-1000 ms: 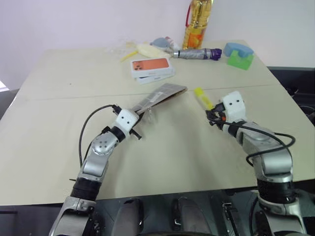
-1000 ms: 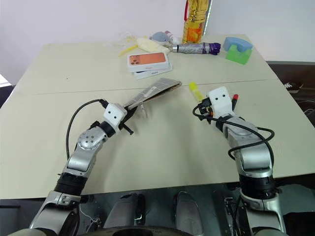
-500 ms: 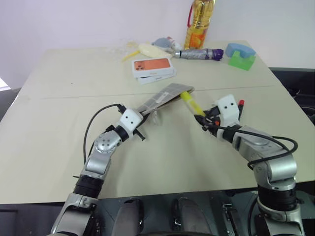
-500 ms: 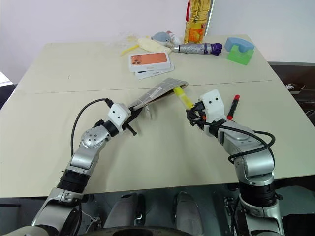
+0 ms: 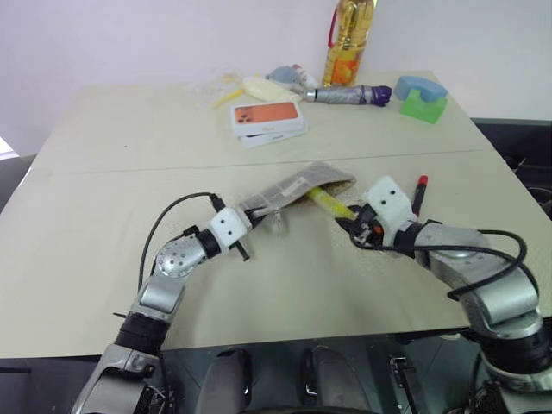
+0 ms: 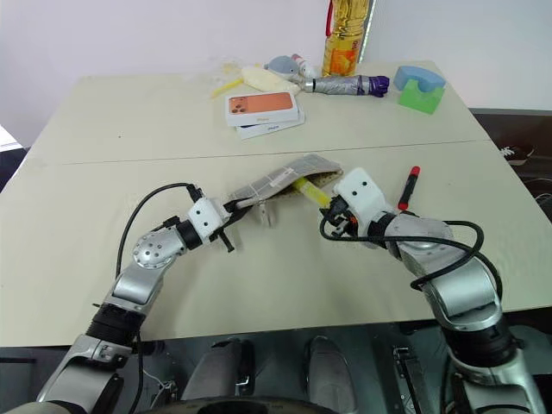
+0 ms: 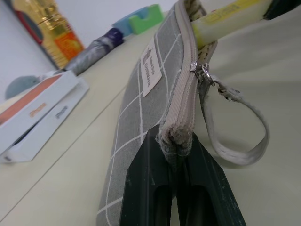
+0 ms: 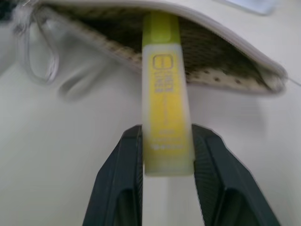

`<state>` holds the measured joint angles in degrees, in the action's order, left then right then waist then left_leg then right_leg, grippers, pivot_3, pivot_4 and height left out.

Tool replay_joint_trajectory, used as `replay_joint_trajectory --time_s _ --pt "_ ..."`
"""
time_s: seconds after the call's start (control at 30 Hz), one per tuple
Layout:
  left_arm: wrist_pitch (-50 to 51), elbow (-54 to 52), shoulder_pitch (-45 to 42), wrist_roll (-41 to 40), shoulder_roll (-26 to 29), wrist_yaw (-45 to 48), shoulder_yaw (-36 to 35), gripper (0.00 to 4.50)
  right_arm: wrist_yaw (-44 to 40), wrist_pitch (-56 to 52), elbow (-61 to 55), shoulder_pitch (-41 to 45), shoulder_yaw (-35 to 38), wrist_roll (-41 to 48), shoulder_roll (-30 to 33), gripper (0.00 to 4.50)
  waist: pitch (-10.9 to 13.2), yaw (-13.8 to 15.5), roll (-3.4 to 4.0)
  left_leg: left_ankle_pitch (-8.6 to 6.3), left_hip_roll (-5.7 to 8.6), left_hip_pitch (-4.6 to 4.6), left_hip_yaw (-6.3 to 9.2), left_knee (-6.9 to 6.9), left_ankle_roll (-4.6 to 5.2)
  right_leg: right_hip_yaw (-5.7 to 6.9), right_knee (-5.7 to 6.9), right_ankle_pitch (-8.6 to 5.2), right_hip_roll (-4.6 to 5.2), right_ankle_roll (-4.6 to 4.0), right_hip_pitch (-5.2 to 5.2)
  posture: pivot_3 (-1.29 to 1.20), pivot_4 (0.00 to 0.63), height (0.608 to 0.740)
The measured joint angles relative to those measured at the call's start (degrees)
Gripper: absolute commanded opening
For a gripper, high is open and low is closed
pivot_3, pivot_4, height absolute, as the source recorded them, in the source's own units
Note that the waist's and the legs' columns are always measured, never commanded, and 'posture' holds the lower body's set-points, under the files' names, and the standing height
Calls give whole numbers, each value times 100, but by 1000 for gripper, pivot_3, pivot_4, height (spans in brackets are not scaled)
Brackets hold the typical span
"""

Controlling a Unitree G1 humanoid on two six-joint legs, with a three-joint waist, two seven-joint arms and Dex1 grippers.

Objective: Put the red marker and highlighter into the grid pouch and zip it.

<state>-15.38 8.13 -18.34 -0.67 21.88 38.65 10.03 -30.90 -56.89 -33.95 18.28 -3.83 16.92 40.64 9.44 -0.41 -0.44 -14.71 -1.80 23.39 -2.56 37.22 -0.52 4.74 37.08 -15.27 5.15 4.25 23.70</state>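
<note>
Highlighter tip now inside pouch mouth.
Right gripper (image 8: 167, 155) pinches stubby yellow translucent highlighter (image 8: 165, 117); left gripper (image 7: 178, 162) clamps flat grey grid-lined fabric pouch (image 7: 141, 113); slim red marker (image 6: 408, 187) remains on table.

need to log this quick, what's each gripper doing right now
Left gripper: shut on the end of the grid pouch.
Right gripper: shut on the highlighter, its tip inside the pouch's mouth.

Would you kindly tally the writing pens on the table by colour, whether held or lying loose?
Yellow: 1, the highlighter, its tip inside the open pouch, gripped by the right end effector.
Red: 1, the marker, lying loose on the table.
Total: 2
</note>
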Motion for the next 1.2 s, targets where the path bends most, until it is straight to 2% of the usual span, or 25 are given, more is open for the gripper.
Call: replay_joint_trajectory --time_s 0.17,0.4,0.43,0.5,0.6,0.7,0.8,0.9,1.0,1.2 --pt "-397 2 29 -136 470 778 56 0 -795 365 -403 -202 -292 -17 1078 862 4 18 -4 -1 0 0 -1 2 2 0 -4 0 0 0 0 0 150 740" --pt "-664 2 30 -255 571 1366 228 0 -1285 503 -619 -184 -507 21 1335 862 5 74 -6 -1 -1 0 -2 6 2 0 -3 0 -1 -1 -2 0 150 740" --pt "-665 1 30 -260 571 1376 228 0 -1298 503 -619 -184 -507 17 1336 1886 5 93 -7 -1 -1 0 -2 8 2 0 -3 0 -1 0 -2 0 150 740" --pt "-667 1 30 -263 570 1384 228 0 -1306 505 -620 -184 -508 17 1336 2707 6 114 -7 -1 -1 0 -3 10 2 0 -3 0 0 0 -3 0 150 740" --pt "-664 2 30 -264 565 1370 227 0 -1304 505 -620 -186 -503 13 1336 4376 6 117 -8 -1 -2 1 -3 11 2 0 -3 0 2 0 -4 0 150 740" --pt "-646 18 28 -258 554 1333 225 0 -1263 547 -631 -289 -226 58 1264 4456 7 120 -9 -1 -1 1 -4 12 2 0 -3 0 2 0 -5 0 150 740" --pt "-558 92 36 -245 505 1188 209 0 -1254 530 -703 -526 913 607 837 4456 9 126 -13 -1 -1 0 -5 13 2 1 -3 1 2 1 -8 0 150 740" --pt "-468 132 38 -238 462 1042 199 0 -1102 493 -543 -608 1670 814 675 4456 10 124 -18 -1 -2 -5 -5 15 2 4 -3 1 1 1 -16 0 150 740" --pt "-333 147 39 -239 302 847 187 0 -675 470 123 -651 1986 674 507 4456 10 127 -18 -1 -1 -7 -7 16 2 3 -2 1 3 0 -19 0 150 740" --pt "159 125 34 -238 -124 380 152 0 969 85 1982 -185 2257 83 -457 4456 7 117 -17 -1 1 -10 -10 14 2 1 4 1 -1 0 -17 0 150 740"
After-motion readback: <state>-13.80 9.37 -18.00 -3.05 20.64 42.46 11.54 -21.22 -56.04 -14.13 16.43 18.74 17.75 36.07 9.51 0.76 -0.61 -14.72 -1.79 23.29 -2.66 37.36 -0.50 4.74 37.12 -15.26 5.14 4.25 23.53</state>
